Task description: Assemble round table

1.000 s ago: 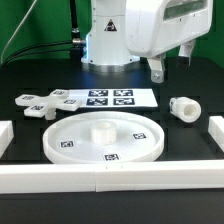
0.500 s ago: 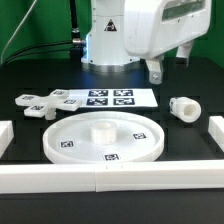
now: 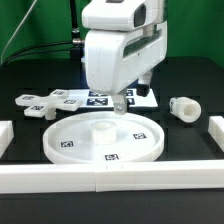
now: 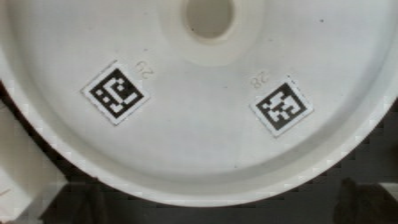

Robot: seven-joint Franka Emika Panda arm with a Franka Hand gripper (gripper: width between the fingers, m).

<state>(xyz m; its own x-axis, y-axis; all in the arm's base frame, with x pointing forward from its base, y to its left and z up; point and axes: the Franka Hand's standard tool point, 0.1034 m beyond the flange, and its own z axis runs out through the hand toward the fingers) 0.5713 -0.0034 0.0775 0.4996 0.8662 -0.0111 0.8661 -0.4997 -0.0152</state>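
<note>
The gripper (image 3: 118,103) hangs just above the round disc (image 3: 70,142) on the black table (image 3: 190,142), near the hub (image 3: 100,126); it is released. The arm hides part of the marker board (image 3: 100,98), and the cross-shaped piece (image 3: 38,103) and the leg (image 3: 184,108) lie apart from the disc.

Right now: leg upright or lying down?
Lying down. The leg rests on its side on the table, at the exterior view's right, apart from the disc.

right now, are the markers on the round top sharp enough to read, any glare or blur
Wrist view: round top fills the frame, slightly soft, its two markers readable, no glare. Exterior view: evenly lit, top's markers small but distinct.
</note>
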